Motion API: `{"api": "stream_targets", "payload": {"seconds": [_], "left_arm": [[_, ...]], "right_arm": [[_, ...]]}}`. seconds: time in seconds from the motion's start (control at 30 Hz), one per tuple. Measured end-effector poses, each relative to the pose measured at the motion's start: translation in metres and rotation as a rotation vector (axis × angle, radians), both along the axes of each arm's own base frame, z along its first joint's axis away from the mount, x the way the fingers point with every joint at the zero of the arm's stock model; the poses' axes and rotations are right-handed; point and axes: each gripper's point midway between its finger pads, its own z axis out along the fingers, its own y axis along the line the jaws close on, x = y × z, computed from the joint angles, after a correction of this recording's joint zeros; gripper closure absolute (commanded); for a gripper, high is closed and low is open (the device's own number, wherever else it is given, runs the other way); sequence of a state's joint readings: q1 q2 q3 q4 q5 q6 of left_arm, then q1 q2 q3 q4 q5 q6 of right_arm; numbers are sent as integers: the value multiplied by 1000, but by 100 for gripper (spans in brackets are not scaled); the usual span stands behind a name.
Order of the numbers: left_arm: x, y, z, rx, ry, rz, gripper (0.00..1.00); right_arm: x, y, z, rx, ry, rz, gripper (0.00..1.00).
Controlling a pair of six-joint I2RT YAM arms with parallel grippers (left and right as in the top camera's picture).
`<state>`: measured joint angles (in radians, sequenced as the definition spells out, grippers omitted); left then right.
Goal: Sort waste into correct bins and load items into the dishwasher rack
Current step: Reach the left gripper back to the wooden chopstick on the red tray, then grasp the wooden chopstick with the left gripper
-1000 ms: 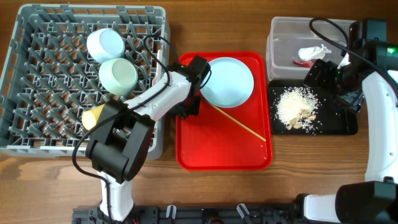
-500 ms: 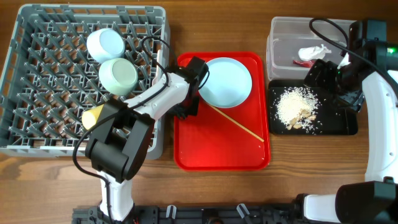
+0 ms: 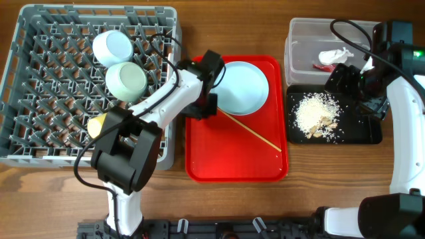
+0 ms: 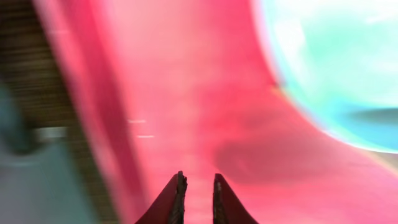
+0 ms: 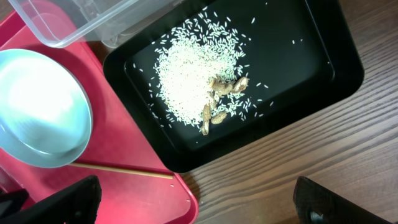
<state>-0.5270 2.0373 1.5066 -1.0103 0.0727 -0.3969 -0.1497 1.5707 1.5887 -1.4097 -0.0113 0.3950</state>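
The pale-blue plate [image 3: 244, 86] lies at the back of the flat red tray [image 3: 232, 156]. My left gripper [image 3: 208, 85] hovers low at the plate's left rim. In the blurred left wrist view its fingertips [image 4: 178, 198] are nearly together with nothing between them, and the plate [image 4: 336, 68] is at upper right. Two pale bowls [image 3: 113, 46] [image 3: 126, 81] and the yellow cup [image 3: 99, 124] sit in the dishwasher rack [image 3: 40, 143]. The tissue [image 3: 335, 56] and wrapper [image 3: 321, 66] lie in the clear tub [image 3: 299, 40]. Food scraps [image 5: 199, 81] lie in the black tray [image 5: 323, 56]. My right gripper [image 5: 199, 205] is wide open and empty above the table.
A thin wooden stick [image 3: 255, 131] lies diagonally on the red tray below the plate. The left arm's cable loops over the rack's right edge. The black tray [image 3: 362, 129] sits against the clear tub at the right.
My left gripper has moved toward the back of the table along the plate's left rim. The red tray and plate slid slightly left. The right arm has not moved.
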Motion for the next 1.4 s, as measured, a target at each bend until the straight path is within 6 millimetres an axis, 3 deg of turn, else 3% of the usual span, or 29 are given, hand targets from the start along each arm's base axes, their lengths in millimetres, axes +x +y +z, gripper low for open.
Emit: {"api": "stream_targets", "payload": {"seconds": [0.07,0.1,0.33,0.6,0.73,0.93,1.07,1.17,1.2,1.3,1.4], "left_arm": [[-5,-17,5,-91,45,65,29],[-8,-24,6,-130,73,113,15],[-15,-88,22,-374,152,244,41],[-34,-109,10,-196,41,420,37],[-43,-112,7,-116,-38,498,30],[-46,-117,5,-90,-97,605,30],[-48,-112,-20,-32,-78,640,31],[-48,-111,-26,-15,-77,647,32],[-48,-110,-27,-14,-76,647,35],[-52,-105,-27,13,-65,652,55],[-65,-88,-29,96,-38,653,59]], "right_arm": [[0,0,0,0,0,0,0],[0,0,0,0,0,0,0],[0,0,0,0,0,0,0],[1,0,0,0,-3,0,0],[1,0,0,-1,-3,0,0],[1,0,0,0,-3,0,0],[1,0,0,-1,-3,1,0],[1,0,0,-1,-3,0,0],[1,0,0,-1,-3,0,0],[1,0,0,-1,-3,0,0],[1,0,0,-1,-3,0,0]]}}
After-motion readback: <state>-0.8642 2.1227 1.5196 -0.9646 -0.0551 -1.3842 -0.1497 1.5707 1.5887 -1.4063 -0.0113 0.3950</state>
